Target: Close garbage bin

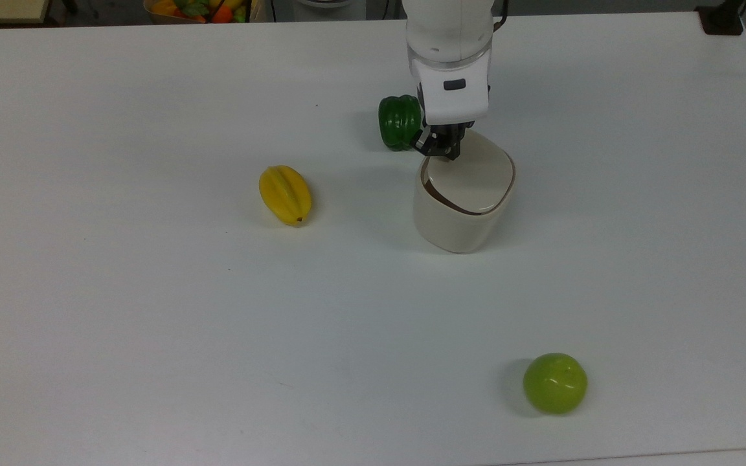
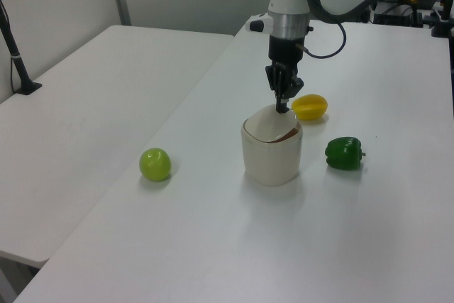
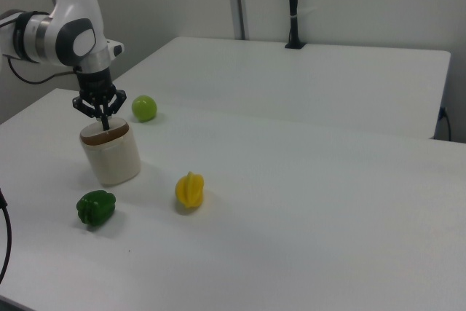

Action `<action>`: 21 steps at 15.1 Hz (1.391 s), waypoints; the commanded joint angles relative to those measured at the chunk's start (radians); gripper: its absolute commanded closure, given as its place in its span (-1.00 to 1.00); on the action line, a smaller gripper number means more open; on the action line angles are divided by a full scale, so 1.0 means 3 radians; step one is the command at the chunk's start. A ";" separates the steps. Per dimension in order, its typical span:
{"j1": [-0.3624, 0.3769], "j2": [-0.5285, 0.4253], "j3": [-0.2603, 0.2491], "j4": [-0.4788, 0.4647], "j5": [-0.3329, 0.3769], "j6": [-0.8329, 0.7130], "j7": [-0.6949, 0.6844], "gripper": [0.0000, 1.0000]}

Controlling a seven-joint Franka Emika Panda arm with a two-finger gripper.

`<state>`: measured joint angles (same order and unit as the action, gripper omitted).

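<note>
The cream-beige garbage bin [image 1: 451, 223] stands upright on the white table, right of centre in the top view. Its flat lid [image 1: 473, 178] lies almost level with the rim, with a thin dark gap left along the top view's left side. My gripper [image 1: 441, 150] comes down from above, fingers shut, its tip pressing on the lid's edge nearest the green pepper. In the left view the gripper [image 2: 284, 108] touches the far rim of the bin [image 2: 269, 161]. In the right view the gripper [image 3: 106, 123] rests on the lid [image 3: 105, 133].
A green bell pepper [image 1: 399, 123] lies just beside the bin and my gripper. A yellow starfruit [image 1: 285, 194] lies to the top view's left, and a green apple [image 1: 554, 382] near the front edge. A basket of produce [image 1: 198, 10] sits beyond the table.
</note>
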<state>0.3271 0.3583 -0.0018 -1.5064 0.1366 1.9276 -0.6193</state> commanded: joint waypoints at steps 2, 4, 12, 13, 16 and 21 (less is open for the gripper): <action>-0.0037 0.0027 -0.0014 -0.0036 -0.0041 -0.0034 -0.0073 1.00; -0.0037 0.0058 -0.0015 -0.0036 -0.0082 -0.0019 -0.0068 1.00; 0.0004 0.0227 -0.0009 -0.0036 -0.0230 0.0002 -0.0047 1.00; 0.0004 0.0232 -0.0009 -0.0036 -0.0236 0.0032 -0.0042 1.00; -0.0006 0.0171 -0.0009 -0.0020 -0.0236 0.0002 -0.0022 1.00; -0.0037 -0.0197 -0.0009 -0.0005 -0.0205 -0.0340 0.0192 1.00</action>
<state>0.3170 0.3769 -0.0006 -1.4984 0.0875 1.9161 -0.6152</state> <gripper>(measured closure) 0.991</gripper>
